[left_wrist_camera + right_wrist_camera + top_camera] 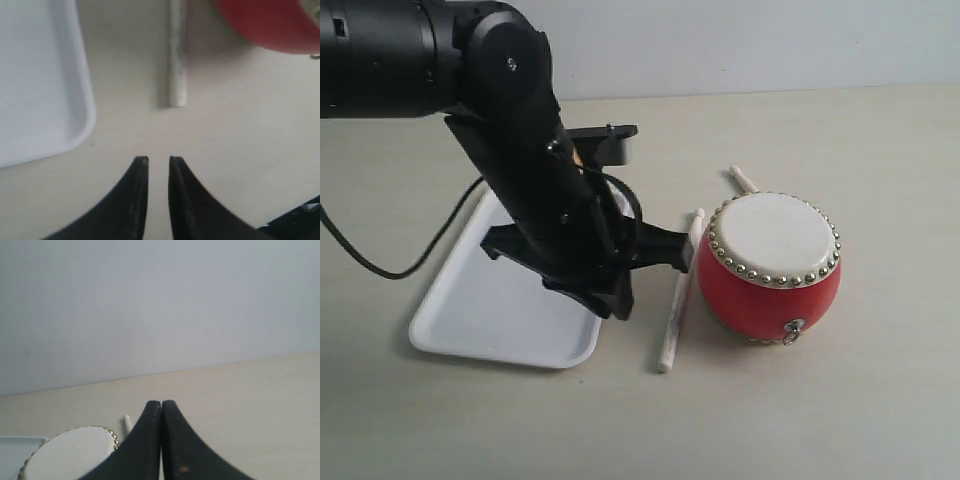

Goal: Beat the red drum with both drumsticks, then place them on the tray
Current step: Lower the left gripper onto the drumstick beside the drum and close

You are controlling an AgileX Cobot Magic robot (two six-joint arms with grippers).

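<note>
The big black left arm (pixel 535 190) is closest, leaning over the tray (pixel 470 320). Its left claw (pixel 158 160) has only a thin gap between its fingers and holds nothing. It is low over the table (pixel 880 400). The end of one drumstick (pixel 176 60) lies a little way ahead of it. That stick is flat on the table, between the tray and the red drum (pixel 770 270), right beside the drum.

I think the thin gap is the trouble. The stick looks too fat for it, so if the claw does not open wider it could push the stick and make it roll. The drum is so close that a finger could bump it too.

The far-off view and the right wrist view show the second drumstick (pixel 744 180) poking out behind the drum, mostly hidden. That hidden stick may be hard to grab. Only the left wrist view shows the gap in the left claw. Only the right wrist view shows the right claw (pixel 161 402). Its fingers are pressed together and empty, and the drum top is ahead of it and to the left.
</note>
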